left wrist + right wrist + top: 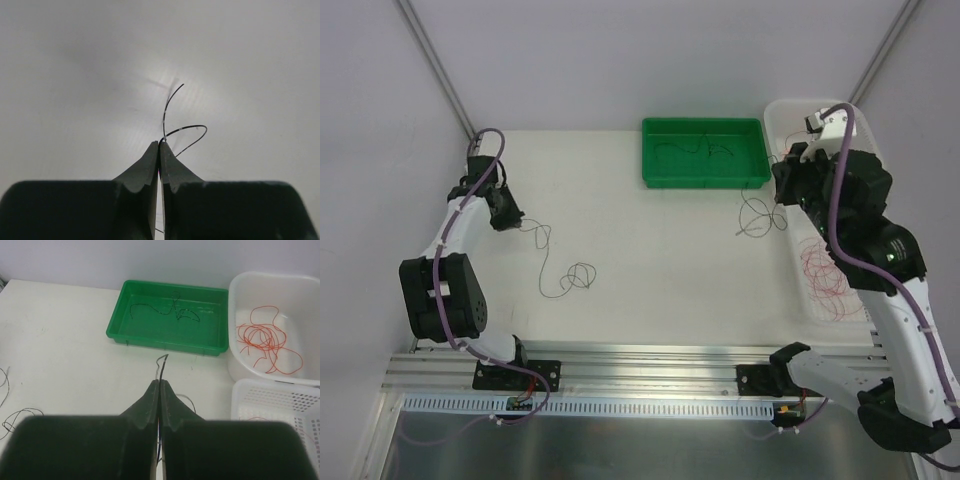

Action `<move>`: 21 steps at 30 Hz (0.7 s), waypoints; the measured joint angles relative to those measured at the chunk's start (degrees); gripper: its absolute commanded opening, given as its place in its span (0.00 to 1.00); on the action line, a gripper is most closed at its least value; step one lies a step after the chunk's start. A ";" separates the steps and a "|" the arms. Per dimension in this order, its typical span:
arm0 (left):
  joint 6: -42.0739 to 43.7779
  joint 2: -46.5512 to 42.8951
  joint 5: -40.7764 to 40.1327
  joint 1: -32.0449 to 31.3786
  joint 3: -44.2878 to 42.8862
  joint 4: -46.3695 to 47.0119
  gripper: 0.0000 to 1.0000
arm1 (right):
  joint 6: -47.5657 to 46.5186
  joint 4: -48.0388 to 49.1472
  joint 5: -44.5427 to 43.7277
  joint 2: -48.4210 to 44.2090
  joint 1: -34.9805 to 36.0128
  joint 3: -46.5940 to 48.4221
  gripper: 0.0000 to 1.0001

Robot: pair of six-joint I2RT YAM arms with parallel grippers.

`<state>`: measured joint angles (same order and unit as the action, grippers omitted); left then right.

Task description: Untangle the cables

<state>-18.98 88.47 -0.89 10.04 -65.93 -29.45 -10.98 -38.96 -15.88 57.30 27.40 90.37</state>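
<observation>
while the table (640, 240) bears a white bin (240, 285) of red cables (265, 340) and a green tray (705, 182) of dark cables (695, 150), the left gripper (160, 142) is pinched tight on a thin grey cable (192, 126), the right gripper (160, 381) likewise on a black cable (163, 367).

A white worktop (650, 260) fills the middle, evenly lit with soft shadows. Pale grey walls (620, 55) rise behind it, a slanted metal strut (434, 62) at each far corner. An aluminium rail (650, 365) runs along its near edge
</observation>
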 measured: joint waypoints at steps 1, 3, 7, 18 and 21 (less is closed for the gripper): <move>0.28 0.00 1.68 -1.77 -0.28 -0.02 0.02 | 0.13 1.18 0.72 1.16 -0.44 -0.35 0.01; 0.55 -0.02 5.33 -4.15 -0.74 0.02 0.02 | 0.50 3.76 2.32 3.54 -1.42 -0.92 0.01; 0.74 -0.20 10.97 -6.27 -1.05 -0.04 0.03 | 0.94 10.34 5.22 8.92 -3.06 -0.98 0.01; 1.11 -2.56 19.56 -6.25 -1.11 -0.07 0.02 | 0.90 26.29 13.57 30.93 -10.16 5.33 0.01; 1.53 -2.60 20.57 -6.25 -1.11 -0.09 0.01 | 0.85 29.79 17.20 37.53 -11.78 8.50 0.01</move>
<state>-17.45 85.86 19.68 3.79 -67.05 -29.54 -10.13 -9.17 1.32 94.83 15.62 98.87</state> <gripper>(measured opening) 0.018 0.015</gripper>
